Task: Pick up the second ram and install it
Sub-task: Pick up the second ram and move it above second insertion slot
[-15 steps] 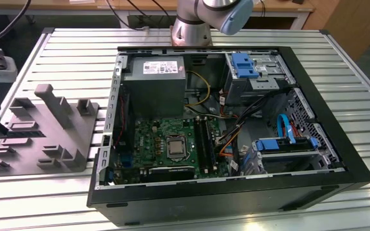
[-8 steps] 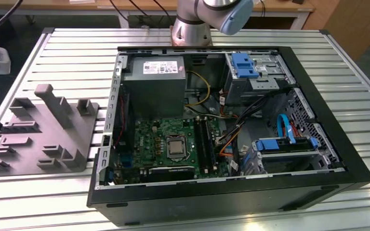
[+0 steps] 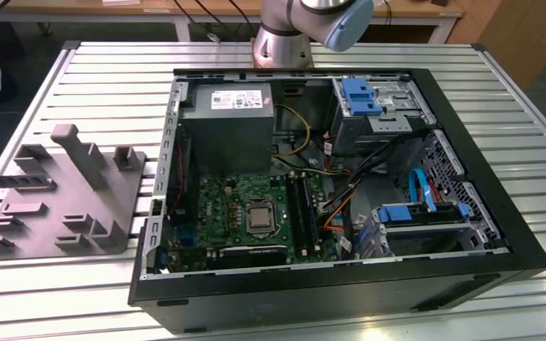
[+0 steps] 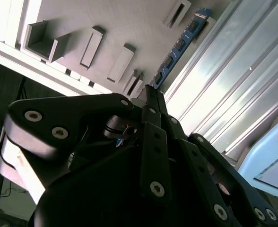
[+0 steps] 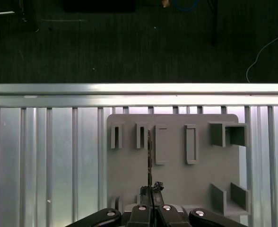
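Second ram (image 4: 179,45) clamped at one end by gripper (image 4: 151,91); stick projected straight beyond fingertips, over grey slotted fixture (image 5: 177,182).

loads of open desk (image 3: 83,298) around the grey holder (image 3: 55,220), its upright blocks (image 3: 74,142) crowding the hand (image 5: 151,188) pinched on the ram (image 4: 179,45), case (image 3: 330,291) wide open on top, slots (image 3: 301,206) hemmed in by PSU (image 3: 225,135) and cables (image 3: 349,188)

Exterior view high over computer case (image 3: 349,298) and grey plate (image 3: 50,217), both wrist views close above plate
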Motion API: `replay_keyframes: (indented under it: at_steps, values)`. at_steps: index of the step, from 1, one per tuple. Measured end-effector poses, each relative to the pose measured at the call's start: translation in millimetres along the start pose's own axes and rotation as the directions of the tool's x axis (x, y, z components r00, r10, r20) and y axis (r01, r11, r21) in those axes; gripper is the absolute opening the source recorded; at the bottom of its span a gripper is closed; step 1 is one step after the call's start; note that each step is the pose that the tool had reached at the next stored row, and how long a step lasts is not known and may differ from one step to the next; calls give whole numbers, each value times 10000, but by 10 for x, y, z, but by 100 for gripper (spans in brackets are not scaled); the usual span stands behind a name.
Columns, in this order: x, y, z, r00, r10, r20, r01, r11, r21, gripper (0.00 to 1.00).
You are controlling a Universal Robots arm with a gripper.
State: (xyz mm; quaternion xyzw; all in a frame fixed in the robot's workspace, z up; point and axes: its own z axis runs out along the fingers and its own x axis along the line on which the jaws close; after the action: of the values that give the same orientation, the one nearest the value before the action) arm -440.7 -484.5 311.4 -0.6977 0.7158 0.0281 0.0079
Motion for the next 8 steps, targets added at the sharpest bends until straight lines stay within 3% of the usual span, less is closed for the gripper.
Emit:
replay_keyframes:
  at_steps: [8]
  values:
    - [-13,8,-262,10000,0,-1,0,10000,0,11]
